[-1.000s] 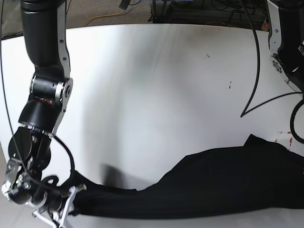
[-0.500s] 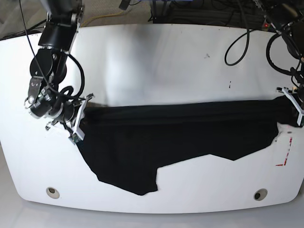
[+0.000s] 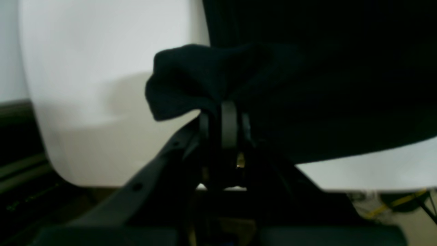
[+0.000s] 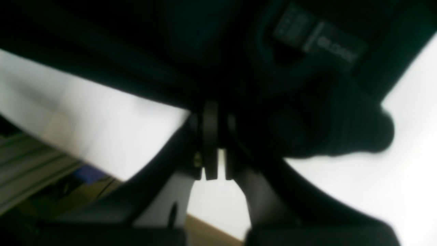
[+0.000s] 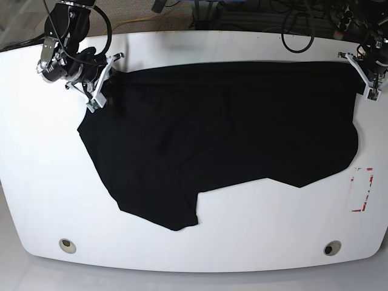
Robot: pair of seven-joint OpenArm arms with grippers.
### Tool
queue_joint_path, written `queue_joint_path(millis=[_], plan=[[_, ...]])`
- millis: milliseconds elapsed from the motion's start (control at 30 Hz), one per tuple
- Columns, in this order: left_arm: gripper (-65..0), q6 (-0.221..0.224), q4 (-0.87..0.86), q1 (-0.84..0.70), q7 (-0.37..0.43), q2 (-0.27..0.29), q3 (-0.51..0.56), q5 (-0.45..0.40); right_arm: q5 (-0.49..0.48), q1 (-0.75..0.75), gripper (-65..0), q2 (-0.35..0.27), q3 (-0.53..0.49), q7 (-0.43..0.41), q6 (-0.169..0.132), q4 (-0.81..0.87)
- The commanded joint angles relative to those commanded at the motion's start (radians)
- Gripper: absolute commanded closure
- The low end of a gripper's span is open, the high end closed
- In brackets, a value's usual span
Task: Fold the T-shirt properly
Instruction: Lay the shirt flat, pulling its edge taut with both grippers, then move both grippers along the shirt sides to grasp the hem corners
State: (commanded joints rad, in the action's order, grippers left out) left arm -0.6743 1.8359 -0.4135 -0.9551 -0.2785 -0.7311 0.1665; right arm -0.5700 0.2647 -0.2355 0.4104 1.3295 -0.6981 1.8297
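The black T-shirt is stretched across the far half of the white table, its top edge taut between both arms and its lower part draped toward the front. My right gripper at the far left is shut on the shirt's left corner; in the right wrist view the fabric bunches over the closed fingers, with a neck label above. My left gripper at the far right is shut on the other corner, and the cloth folds over its fingers.
The white table has two round holes near the front edge. A red-marked label lies at the right side. Cables run behind the table's back edge.
Both grippers have carried the shirt's top edge from the middle of the table toward the far edge, and the shirt has spread out larger and flatter on the surface.
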Motion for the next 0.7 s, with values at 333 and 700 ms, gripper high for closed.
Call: queue_joint_path(millis=[333, 700], plan=[[-44.6, -0.002, 0.049, -0.035, -0.002, -0.023, 0.032, 0.008, -0.003, -0.034, -41.7, 0.000, 0.095, 0.000, 0.000, 0.077], [-44.9, -0.024, 0.109, 0.229, -0.092, -0.025, -0.051, 0.176, 0.005, -0.288, -41.7, -0.048, 0.092, 0.000, 0.000, -0.034]])
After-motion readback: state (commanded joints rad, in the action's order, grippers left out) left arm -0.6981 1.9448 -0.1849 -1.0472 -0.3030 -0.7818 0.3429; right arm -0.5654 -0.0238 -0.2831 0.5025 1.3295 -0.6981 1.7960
